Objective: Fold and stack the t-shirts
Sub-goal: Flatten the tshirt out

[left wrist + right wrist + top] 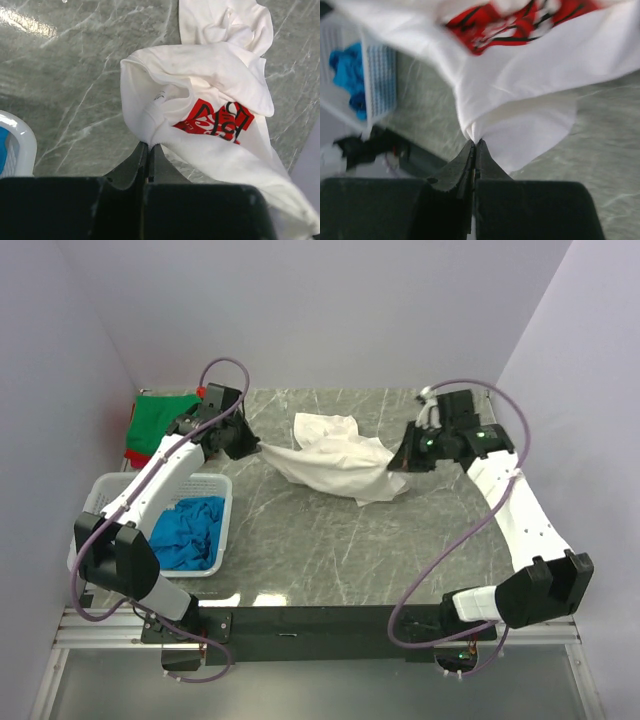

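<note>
Has a blue shirt (188, 530) in the white basket (205, 478). Pinches the white shirt (335, 460) tight with left gripper (149, 147) and right gripper (476, 142), over gray marble table (330, 550), pale walls (330, 310) around.

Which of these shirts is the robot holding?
The white t-shirt with the red print: the left gripper and right gripper each pinch an edge. The blue t-shirt lies in the basket; the green t-shirt sits behind it.

A white t-shirt (335, 458) strung between both arms
It lies crumpled on the marbled table (330, 550), its ends meeting the left gripper (256, 447) and right gripper (399, 462); a blue shirt (188, 530) fills the white basket (224, 530) (green shirt (160, 420) behind).
</note>
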Robot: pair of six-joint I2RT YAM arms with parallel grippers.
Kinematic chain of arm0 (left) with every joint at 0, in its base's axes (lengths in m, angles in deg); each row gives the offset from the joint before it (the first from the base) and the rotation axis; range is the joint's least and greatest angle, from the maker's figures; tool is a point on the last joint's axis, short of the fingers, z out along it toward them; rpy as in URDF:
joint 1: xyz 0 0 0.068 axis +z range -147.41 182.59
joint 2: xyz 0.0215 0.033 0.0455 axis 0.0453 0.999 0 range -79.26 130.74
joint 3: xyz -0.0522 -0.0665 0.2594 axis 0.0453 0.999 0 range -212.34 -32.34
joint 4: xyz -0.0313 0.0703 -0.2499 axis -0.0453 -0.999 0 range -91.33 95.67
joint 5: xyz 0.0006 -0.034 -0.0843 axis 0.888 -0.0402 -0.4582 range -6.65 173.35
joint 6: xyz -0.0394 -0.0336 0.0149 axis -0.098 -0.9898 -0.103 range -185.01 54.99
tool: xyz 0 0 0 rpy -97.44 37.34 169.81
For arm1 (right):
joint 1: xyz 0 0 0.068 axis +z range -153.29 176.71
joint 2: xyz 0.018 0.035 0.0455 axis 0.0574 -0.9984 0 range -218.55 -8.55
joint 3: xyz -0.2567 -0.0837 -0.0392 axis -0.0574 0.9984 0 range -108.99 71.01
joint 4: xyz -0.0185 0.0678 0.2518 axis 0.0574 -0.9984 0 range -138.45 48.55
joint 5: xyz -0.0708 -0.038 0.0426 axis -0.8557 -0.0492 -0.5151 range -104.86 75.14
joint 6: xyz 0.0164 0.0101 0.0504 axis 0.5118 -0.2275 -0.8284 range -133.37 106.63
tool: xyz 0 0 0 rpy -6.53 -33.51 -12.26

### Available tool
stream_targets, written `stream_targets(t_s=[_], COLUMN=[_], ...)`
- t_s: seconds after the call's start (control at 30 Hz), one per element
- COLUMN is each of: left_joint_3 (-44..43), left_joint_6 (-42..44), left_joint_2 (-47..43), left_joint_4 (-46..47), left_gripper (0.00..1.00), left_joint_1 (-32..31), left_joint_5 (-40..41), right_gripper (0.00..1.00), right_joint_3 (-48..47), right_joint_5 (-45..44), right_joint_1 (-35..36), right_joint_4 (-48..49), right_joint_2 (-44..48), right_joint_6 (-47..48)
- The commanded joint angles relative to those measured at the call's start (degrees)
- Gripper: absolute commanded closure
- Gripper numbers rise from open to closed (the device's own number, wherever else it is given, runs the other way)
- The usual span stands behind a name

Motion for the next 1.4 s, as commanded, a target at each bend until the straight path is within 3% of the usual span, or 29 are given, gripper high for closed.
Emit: stream_targets(t_s=[0.0, 0.07, 0.2, 0.3, 0.33, 0.4, 0.43, 0.47, 0.53, 0.57, 0.67, 0.8, 1.0, 1.17, 1.23, 1.37], left_joint_3=[-0.2, -1.78, -5.03, -9.33, -12.21, -15.56, -19.58, -21.71, -26.47, -27.0, -24.12, -9.93, 11.36, 19.46, 22.29, 26.6], left_joint_6=[1.09, 1.88, 3.29, 4.08, 4.95, 5.66, 6.1, 6.8, 7.15, 7.42, 8.39, 5.59, -5.13, -15.51, -16.74, -19.38], left_joint_2=[-0.37, 0.86, 5.25, 8.94, 10.0, 13.24, 14.39, 15.45, 17.21, 16.78, 13.1, 5.54, -8.61, -17.31, -18.55, -16.98], left_joint_4=[4.19, 3.49, 3.66, 3.31, 3.48, 3.4, 3.13, 2.44, 0.76, 0.67, 1.55, -0.73, -5.56, -11.54, -10.5, -10.58], left_gripper=[0.99, 0.99, 0.99, 0.99, 0.95, 0.75, 0.6, 0.32, 0.05, 0.01, 0.01, 0.01, 0.2, 0.28, 0.29, 0.31], left_joint_1=[0.31, 0.57, 1.45, 2.24, 2.33, 2.33, 2.33, 2.24, 1.54, 0.84, -3.55, -12.06, -20.24, -27.54, -28.25, -33.34], left_joint_5=[1.13, 1.4, 2.36, 2.8, 3.5, 3.95, 3.77, 3.77, 3.68, 4.82, 6.41, 9.92, 10.89, 12.39, 8.54, 8.16], right_gripper=[1.0, 1.0, 1.0, 0.84, 0.71, 0.57, 0.49, 0.46, 0.4, 0.4, 0.38, 0.38, 0.39, 0.39, 0.39, 0.39], right_joint_3=[2.22, 2.4, 6.7, 9.96, 10.83, 13.03, 13.21, 13.04, 11.55, 10.5, 9.53, 10.75, 12.86, 14.71, 14.97, 15.15], right_joint_5=[10.8, 14.41, 17.85, 12.41, 11.79, 10.13, 9.07, 8.02, 4.68, 3.45, -0.86, -1.75, -1.75, -1.05, -0.87, 0.53], right_joint_1=[6.75, 12.36, 15.38, 15.12, 14.86, 14.16, 14.06, 14.06, 13.98, 13.98, 13.28, 10.38, 5.98, 3.17, 3.08, 2.99], right_joint_4=[-1.45, -2.67, -1.81, -0.93, -0.14, 3.2, 3.9, 4.69, 5.14, 5.23, 5.75, 7.77, 8.92, 9.53, 9.8, 10.24], right_joint_2=[0.04, 0.13, 1.19, 0.14, -1.26, -3.02, -4.95, -5.92, -8.12, -8.56, -9.62, -10.41, -9.01, -8.04, -8.22, -7.96], right_joint_6=[-0.2, 0.77, 2.44, 2.35, 1.92, -0.01, -0.54, -0.81, -1.42, -1.43, -0.81, -1.33, -0.73, 0.07, 0.07, -0.63])
